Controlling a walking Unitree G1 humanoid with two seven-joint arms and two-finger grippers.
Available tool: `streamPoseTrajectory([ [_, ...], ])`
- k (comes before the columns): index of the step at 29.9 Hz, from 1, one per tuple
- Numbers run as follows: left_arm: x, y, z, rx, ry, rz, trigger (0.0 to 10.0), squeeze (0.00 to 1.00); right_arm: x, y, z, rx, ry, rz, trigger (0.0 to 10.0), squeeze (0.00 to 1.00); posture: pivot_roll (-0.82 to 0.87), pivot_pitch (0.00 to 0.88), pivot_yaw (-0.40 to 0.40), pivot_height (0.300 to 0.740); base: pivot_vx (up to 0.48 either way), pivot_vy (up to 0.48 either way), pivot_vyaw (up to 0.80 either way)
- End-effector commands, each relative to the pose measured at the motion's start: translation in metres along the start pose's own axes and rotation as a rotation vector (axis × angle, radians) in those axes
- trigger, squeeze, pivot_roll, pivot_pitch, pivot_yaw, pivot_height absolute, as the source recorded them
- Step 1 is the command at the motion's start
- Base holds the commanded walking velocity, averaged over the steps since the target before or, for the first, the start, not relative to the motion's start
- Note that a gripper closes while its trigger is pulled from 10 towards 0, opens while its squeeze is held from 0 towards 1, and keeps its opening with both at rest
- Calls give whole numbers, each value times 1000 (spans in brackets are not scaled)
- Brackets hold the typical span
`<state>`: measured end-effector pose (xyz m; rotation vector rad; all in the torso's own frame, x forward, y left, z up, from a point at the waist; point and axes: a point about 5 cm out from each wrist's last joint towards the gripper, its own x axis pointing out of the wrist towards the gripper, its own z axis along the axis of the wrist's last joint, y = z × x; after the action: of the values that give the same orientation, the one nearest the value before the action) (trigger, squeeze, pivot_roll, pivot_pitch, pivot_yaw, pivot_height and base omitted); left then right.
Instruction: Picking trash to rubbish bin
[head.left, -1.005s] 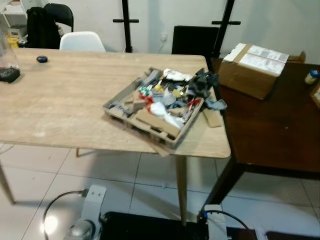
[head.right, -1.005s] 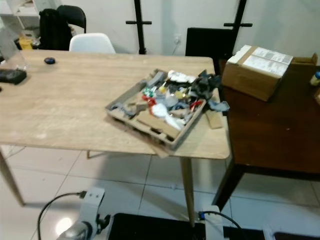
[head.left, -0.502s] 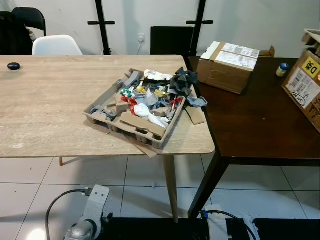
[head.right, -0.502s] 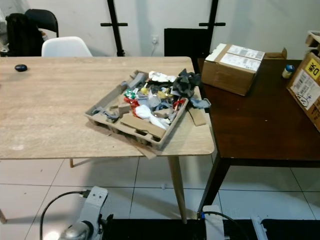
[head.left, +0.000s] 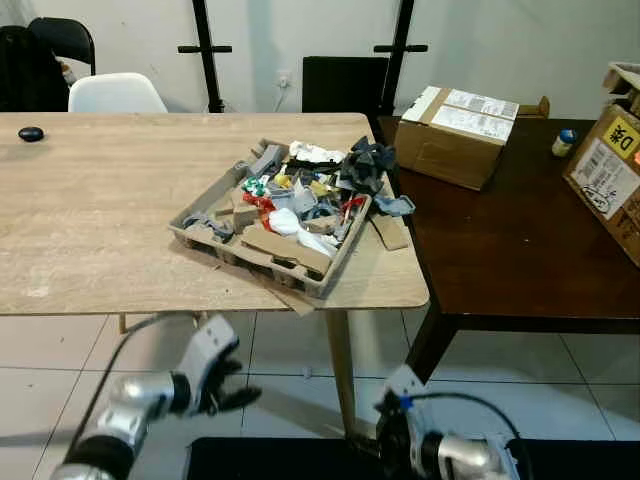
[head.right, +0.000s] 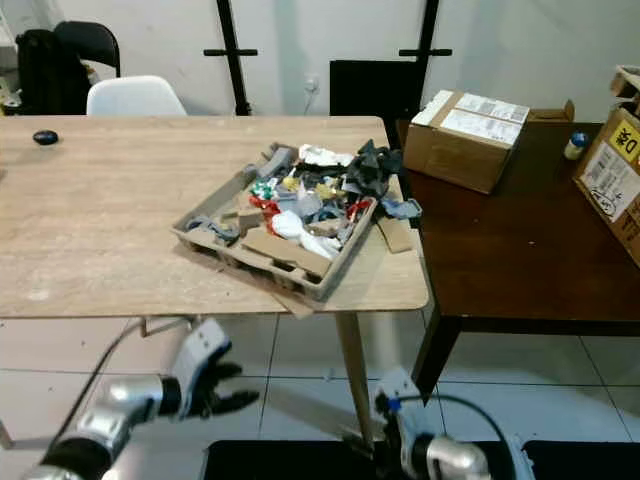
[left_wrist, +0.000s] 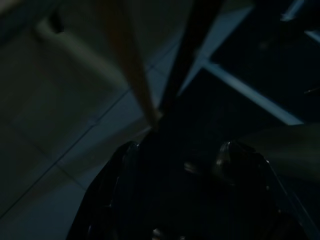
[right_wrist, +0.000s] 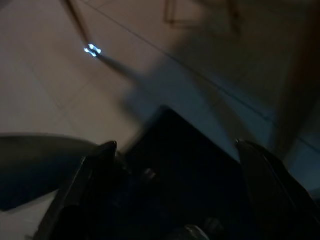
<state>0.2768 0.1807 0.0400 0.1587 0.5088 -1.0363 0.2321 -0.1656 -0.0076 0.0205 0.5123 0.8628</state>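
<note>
A grey cardboard tray (head.left: 262, 262) heaped with mixed trash (head.left: 300, 200) (paper scraps, wrappers, dark cloth) sits near the right end of the light wooden table (head.left: 100, 200). A loose cardboard strip (head.left: 390, 232) lies beside it. My left gripper (head.left: 235, 385) hovers low in front of the table edge, below the tray, fingers (left_wrist: 125, 155) apart and holding nothing. My right gripper (right_wrist: 177, 150) is low by the table leg (head.left: 340, 370), its fingers (right_wrist: 102, 152) spread wide over the tiled floor.
A dark brown table (head.left: 500, 250) abuts the wooden one on the right, carrying a cardboard box (head.left: 455, 120) and a second box (head.left: 610, 170) at the edge. A white chair (head.left: 115, 92) stands behind. A black mouse (head.left: 30, 133) lies far left.
Both arms have lifted into sight from the bottom edge; the left gripper now sits under the table's front edge. Earlier the camera swung right, shifting the whole scene.
</note>
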Motion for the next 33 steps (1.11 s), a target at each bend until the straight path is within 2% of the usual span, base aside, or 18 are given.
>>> streamPoseTrajectory([
  [1, -7, 3, 13, 6, -7, -55, 10000, 0, -2, 1, 23, 10, -80, 90, 10000, 0, 86, 46, 28, 740, 0, 0, 0],
  [3, -12, 4, 38, 24, -67, -105, 10000, 0, -7, -2, 52, 3, -177, 148, 10000, 0, 85, 45, 27, 740, 0, 0, 0],
  [4, -12, 4, 38, 24, -67, -105, 10000, 0, -7, -2, 52, 3, -177, 148, 10000, 0, 85, 45, 27, 740, 0, 0, 0],
  [7, -25, 2, 85, 37, -205, -187, 10000, 0, -18, -1, 98, 15, -350, 246, 10000, 0, 89, 49, 25, 740, 0, 0, 0],
  [10, -37, -1, 121, 59, -317, -241, 10000, 0, -31, 0, 133, 18, -479, 322, 10000, 0, 92, 51, 23, 740, 0, 0, 0],
  [14, -46, 1, 157, 103, -476, -215, 10000, 0, -43, -1, 170, -8, -621, 323, 10000, 0, 94, 57, 22, 740, 0, 0, 0],
  [15, -46, 1, 157, 103, -476, -215, 10000, 0, -43, -1, 170, -8, -621, 323, 10000, 0, 94, 57, 22, 740, 0, 0, 0],
  [17, -46, 13, 174, 110, -533, -62, 10000, 0, -47, -7, 190, -41, -694, 241, 10000, 0, 96, 60, 23, 740, 0, 0, 0],
  [19, -45, 25, 181, 114, -528, 78, 10000, 0, -46, -14, 201, -76, -714, 140, 10000, 0, 97, 61, 24, 740, 0, 0, 0],
  [21, -44, 28, 182, 147, -521, 124, 10000, 0, -46, -16, 204, -80, -720, 109, 10000, 0, 98, 63, 22, 740, 0, 0, 0],
  [22, -43, 39, 183, 153, -510, 254, 10000, 0, -45, -20, 213, -92, -736, 39, 10000, 0, 97, 65, 23, 740, 0, 0, 0],
  [23, -43, 43, 183, 159, -501, 311, 10000, 0, -44, -22, 216, -98, -733, 3, 10000, 0, 97, 65, 23, 740, 0, 0, 0],
  [25, -43, 43, 183, 159, -501, 311, 10000, 0, -44, -22, 216, -98, -733, 3, 10000, 0, 97, 65, 23, 740, 0, 0, 0],
  [26, -42, 49, 182, 131, -487, 364, 10000, 0, -43, -24, 219, -103, -730, -32, 10000, 0, 95, 67, 23, 740, 0, 0, 0],
  [27, -41, 54, 181, 114, -469, 403, 10000, 588, -41, -26, 222, -97, -725, -69, 10000, 0, 94, 70, 24, 740, 0, 0, 0],
  [28, -39, 57, 180, 86, -462, 426, 10000, 1000, -37, -29, 224, -91, -724, -103, 10000, 0, 94, 70, 24, 740, 0, 0, 0],
  [31, -37, 60, 180, 64, -460, 442, 10000, 1000, -35, -30, 226, -84, -724, -128, 10000, 0, 91, 76, 26, 740, 0, 0, 0],
  [33, -29, 65, 181, 12, -471, 461, 10000, 1000, -28, -33, 227, -89, -712, -187, 10000, 0, 86, 89, 30, 740, 0, 0, 0],
])
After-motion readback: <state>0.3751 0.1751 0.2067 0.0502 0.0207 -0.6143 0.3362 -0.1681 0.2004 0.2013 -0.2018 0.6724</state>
